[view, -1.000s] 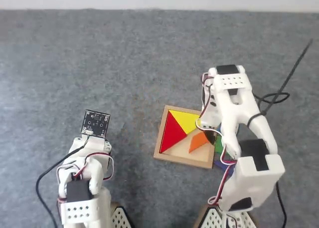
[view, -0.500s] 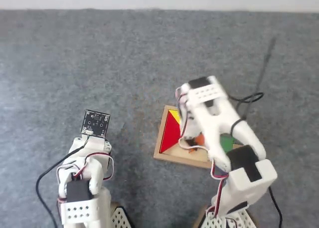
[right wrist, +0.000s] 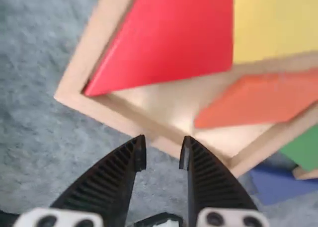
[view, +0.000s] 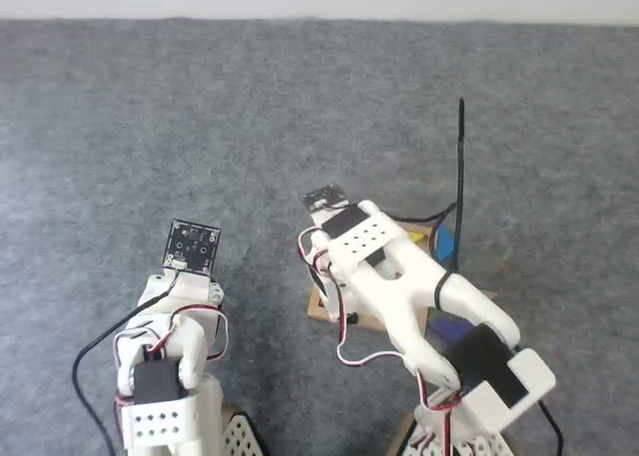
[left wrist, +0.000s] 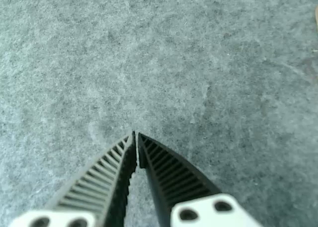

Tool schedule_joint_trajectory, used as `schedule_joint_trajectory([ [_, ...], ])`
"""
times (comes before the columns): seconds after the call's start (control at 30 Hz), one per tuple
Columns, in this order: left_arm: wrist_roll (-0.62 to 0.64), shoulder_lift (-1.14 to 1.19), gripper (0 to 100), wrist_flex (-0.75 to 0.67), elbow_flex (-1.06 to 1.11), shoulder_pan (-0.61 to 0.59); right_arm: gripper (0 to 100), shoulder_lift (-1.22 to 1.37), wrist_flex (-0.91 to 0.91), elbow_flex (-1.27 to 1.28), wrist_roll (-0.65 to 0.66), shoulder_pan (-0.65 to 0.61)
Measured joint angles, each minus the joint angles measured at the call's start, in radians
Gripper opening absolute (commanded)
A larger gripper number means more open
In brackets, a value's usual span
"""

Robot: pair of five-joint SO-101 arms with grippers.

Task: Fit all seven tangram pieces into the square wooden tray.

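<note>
Empty, fingers narrowly parted, the right gripper (right wrist: 161, 152) hovers above the rim of the wooden tray (right wrist: 79, 95) that holds the red triangle (right wrist: 169, 38); taking the green piece (right wrist: 304, 150) just outside likely calls for a wider opening, the left gripper (left wrist: 135, 135) closed over carpet (left wrist: 198, 48).

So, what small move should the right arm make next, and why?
Probably swing the right pincer toward the green piece and the blue piece beside it. That pincer hangs open and empty over the rim of the tray; the red piece, yellow piece and orange piece already lie inside, while those two lie outside it.
</note>
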Motion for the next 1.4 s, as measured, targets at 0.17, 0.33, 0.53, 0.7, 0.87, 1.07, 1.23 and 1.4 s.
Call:
schedule_joint_trajectory([
  [0.17, 0.0, 0.0, 1, 0.0, 0.0, 0.0, 11.9, -0.02, -0.005, 0.054, 0.278, 0.058],
  [0.33, 0.0, 0.0, 1, 0.0, 0.0, 0.0, 12.0, -0.135, -0.003, 0.075, 0.829, 0.212],
  [0.53, 0.0, 0.0, 1, 0.0, 0.0, 0.0, 17.4, -0.322, -0.011, 0.103, 1.27, 0.298],
  [0.7, 0.0, 0.0, 1, 0.0, 0.0, 0.0, 35.0, -0.39, -0.204, 0.292, 1.327, 0.302],
  [0.87, 0.0, 0.0, 1, 0.0, 0.0, 0.0, 30.9, -0.394, -0.388, 0.445, 1.361, 0.318],
  [1.07, 0.0, 0.0, 1, 0.0, 0.0, 0.0, 29.6, -0.394, -0.423, 0.479, 1.405, 0.316],
  [1.23, 0.0, 0.0, 1, 0.0, 0.0, 0.0, 29.6, -0.33, -0.477, 0.477, 1.427, 0.316],
  [1.4, 0.0, 0.0, 1, 0.0, 0.0, 0.0, 29.5, -0.311, -0.477, 0.473, 1.436, 0.318],
])
